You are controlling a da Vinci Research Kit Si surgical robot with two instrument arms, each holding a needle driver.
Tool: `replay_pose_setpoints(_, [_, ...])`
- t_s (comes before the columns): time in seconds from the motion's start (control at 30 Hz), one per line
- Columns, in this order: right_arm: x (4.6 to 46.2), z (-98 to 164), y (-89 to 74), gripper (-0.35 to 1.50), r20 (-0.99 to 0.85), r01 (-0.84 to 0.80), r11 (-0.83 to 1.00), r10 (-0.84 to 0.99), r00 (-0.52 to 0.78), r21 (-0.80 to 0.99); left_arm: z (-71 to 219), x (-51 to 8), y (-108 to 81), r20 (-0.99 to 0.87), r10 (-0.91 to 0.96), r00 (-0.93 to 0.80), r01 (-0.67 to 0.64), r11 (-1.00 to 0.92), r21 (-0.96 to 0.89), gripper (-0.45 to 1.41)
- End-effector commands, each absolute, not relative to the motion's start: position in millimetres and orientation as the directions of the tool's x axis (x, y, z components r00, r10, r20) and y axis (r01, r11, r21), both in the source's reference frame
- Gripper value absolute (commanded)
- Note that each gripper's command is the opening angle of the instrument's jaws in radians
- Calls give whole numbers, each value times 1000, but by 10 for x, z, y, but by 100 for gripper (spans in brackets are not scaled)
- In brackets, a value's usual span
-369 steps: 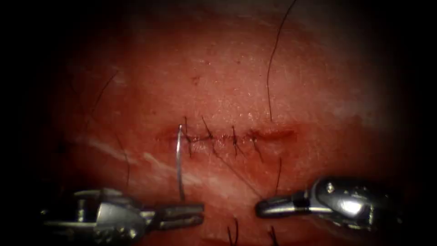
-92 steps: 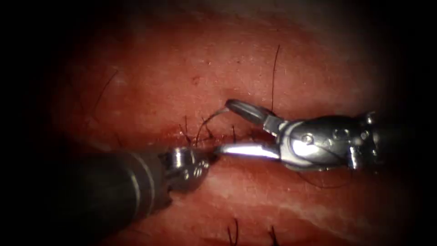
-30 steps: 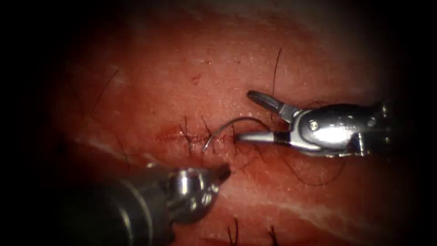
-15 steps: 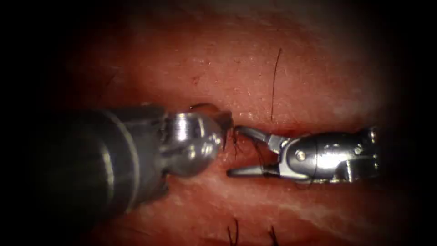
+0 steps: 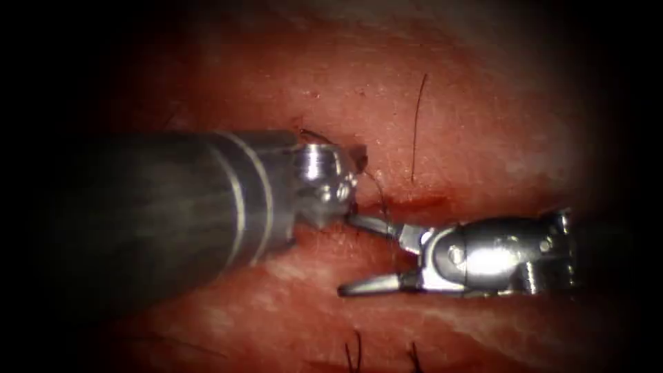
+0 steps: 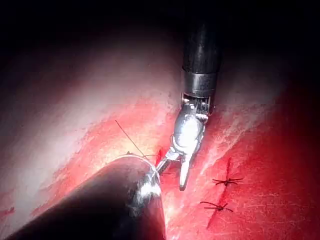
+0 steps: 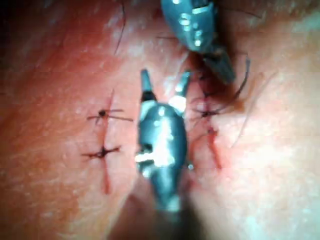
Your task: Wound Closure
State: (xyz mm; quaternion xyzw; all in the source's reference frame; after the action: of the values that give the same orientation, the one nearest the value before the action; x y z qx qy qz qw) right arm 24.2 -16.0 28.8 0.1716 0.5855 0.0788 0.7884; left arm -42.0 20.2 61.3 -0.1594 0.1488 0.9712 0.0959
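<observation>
Two steel tools work the glistening red tissue point(image 5: 483, 90): the right tool point(image 5: 359, 252), jaws spread, holds nothing beside the stitched cut point(image 5: 414, 202), while the left tool point(image 5: 356, 162), its grip impossible to judge, sits over dark thread point(image 5: 376, 190); the needle can't be made out.

Two short dark thread ends point(image 5: 356, 349) are seen at the bottom edge of the endoscope view, just right of centre. In the right wrist view a second short cut point(image 7: 106, 172) is shown, crossed by two knotted stitches point(image 7: 102, 116) with cut tails.
</observation>
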Motion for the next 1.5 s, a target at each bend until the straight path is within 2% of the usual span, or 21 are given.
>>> replay_pose_setpoints(0.03, [244,291,-173,79,-896,89,923,336,290,375,622,-427,198,-339,137,-931,-232,-938,257,-45])
replay_pose_setpoints(0.6, [233,282,-151,74,-900,110,894,429,72,435,638,-427,181,-334,124,-934,-216,-942,256,-45])
replay_pose_setpoints(0.87, [220,284,-136,71,-895,75,892,445,25,446,640,-427,164,-351,106,-930,-201,-948,246,-45])
replay_pose_setpoints(1.1, [202,295,-117,66,-866,-44,866,499,10,498,633,-435,148,-361,105,-927,-200,-951,237,-45])
replay_pose_setpoints(1.5, [185,307,-94,67,-829,-237,806,559,8,542,619,-449,139,-363,115,-925,-209,-950,233,-45])
